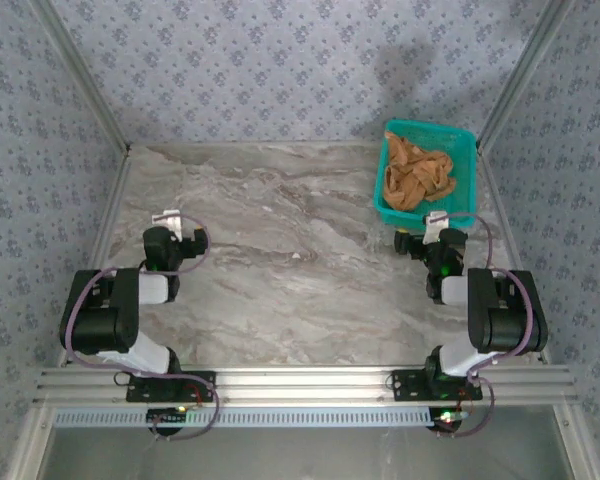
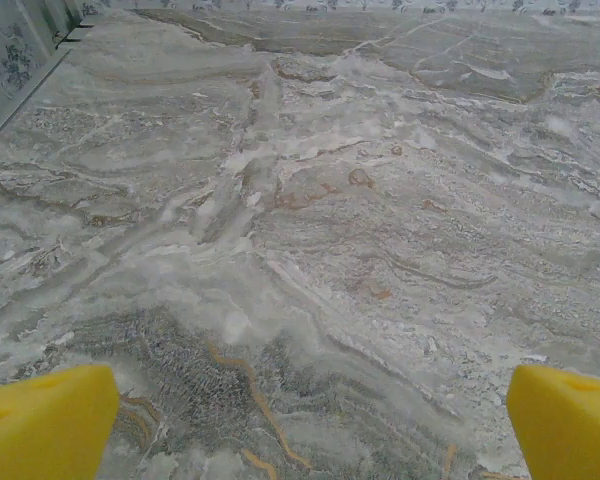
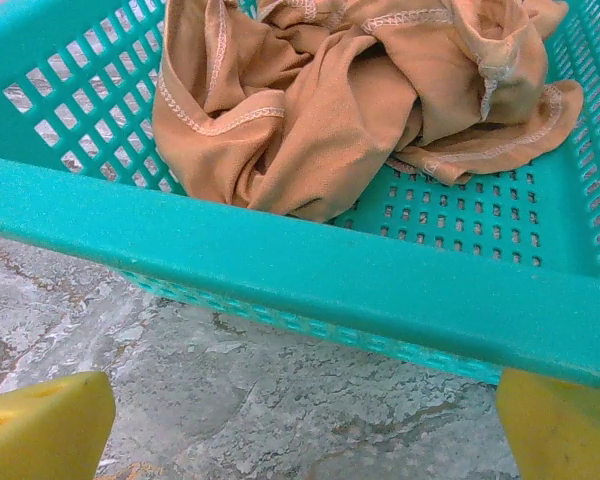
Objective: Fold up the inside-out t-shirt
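1. My left gripper hangs low over the marble table, jaws spread wide with nothing between them. From the wrist, the two yellow fingertips show as corners, cropped by the bottom edge.
2. Ahead of that hand lies veined grey stone. At its far left a sliver of patterned wall is cut off by the frame.
3. My right gripper sits just short of the teal basket, jaws likewise spread and holding nothing. Whether either fingertip touches the near rim, I cannot tell.
4. The inside-out t-shirt lies crumpled in that basket, straight ahead of my right hand and well apart from my left. Pale seam stitching shows along its folds. Sleeves, neck and any label are lost in the bunching. The basket's near rim hides part of the cloth's lower edge, and the wrist view crops its top. From above, it reads as a tan heap with no clear outline.
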